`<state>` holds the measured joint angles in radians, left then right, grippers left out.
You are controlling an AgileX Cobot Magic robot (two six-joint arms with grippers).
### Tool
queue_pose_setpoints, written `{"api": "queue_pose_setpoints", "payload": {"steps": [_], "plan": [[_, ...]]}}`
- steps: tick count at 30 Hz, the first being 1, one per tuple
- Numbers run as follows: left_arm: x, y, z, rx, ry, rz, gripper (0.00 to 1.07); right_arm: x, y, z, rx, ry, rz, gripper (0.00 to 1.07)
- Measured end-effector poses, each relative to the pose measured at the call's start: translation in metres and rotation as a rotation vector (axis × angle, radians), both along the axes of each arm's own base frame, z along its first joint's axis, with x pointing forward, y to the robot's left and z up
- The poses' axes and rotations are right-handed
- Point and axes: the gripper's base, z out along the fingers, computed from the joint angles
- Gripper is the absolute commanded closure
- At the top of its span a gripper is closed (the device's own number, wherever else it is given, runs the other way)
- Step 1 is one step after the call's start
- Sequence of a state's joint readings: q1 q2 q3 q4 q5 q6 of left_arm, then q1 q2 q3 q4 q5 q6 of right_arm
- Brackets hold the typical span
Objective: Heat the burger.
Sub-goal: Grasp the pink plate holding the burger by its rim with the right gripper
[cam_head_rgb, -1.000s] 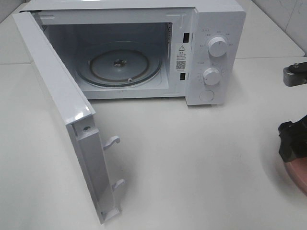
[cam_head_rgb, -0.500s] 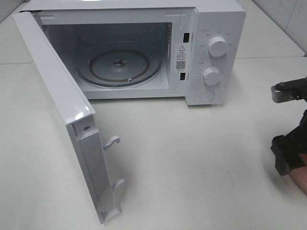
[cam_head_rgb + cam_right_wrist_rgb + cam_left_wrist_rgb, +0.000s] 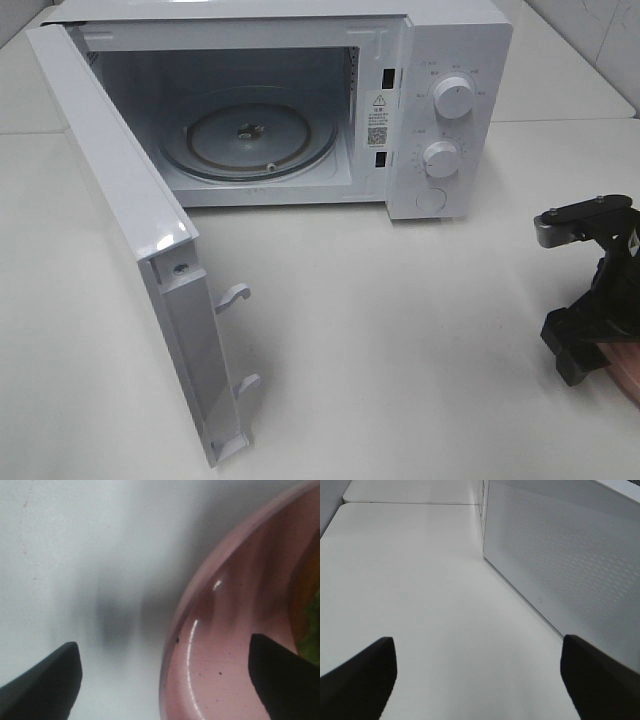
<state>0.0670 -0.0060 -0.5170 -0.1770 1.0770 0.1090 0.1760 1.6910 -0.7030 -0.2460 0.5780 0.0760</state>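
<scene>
The right tool hangs wide open astride the rim of the pink plate, one finger over the desk and one over the plate's inside. The burger sits on that plate, only its edge showing in the right wrist view. To do this well, I judge the tool should settle until the rim lies deep between the fingers, then close firmly and lift level (a tilt could slide the tall burger off). The left tool is also wide open and holds nothing, beside the microwave, whose door stands open. Compared with a second ago, the right tool has come further into the high view and hides more of the plate.
</scene>
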Motion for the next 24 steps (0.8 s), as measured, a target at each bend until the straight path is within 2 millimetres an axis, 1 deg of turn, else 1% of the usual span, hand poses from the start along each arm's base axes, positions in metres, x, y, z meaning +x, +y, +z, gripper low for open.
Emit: {"api": "queue_pose_setpoints", "payload": {"steps": [1,5,14,17,20,22,24], "plan": [[0.0,0.0,0.0,0.0,0.0,0.0,0.25,0.001,0.001,-0.004,0.003,0.001,0.002,0.24],[0.0,0.0,0.0,0.0,0.0,0.0,0.25,0.003,0.001,-0.007,0.004,-0.002,0.008,0.25],[0.0,0.0,0.0,0.0,0.0,0.0,0.25,0.005,0.001,-0.01,-0.001,-0.015,0.03,0.29],[0.0,0.0,0.0,0.0,0.0,0.0,0.25,0.005,0.001,-0.011,0.005,-0.027,0.033,0.3],[0.0,0.0,0.0,0.0,0.0,0.0,0.25,0.0,0.001,-0.015,0.009,-0.024,0.036,0.32],[0.0,0.0,0.0,0.0,0.0,0.0,0.25,-0.002,0.001,-0.016,0.009,-0.017,0.036,0.33],[0.0,0.0,0.0,0.0,0.0,0.0,0.25,-0.002,0.001,-0.016,0.009,-0.017,0.037,0.39]]}}
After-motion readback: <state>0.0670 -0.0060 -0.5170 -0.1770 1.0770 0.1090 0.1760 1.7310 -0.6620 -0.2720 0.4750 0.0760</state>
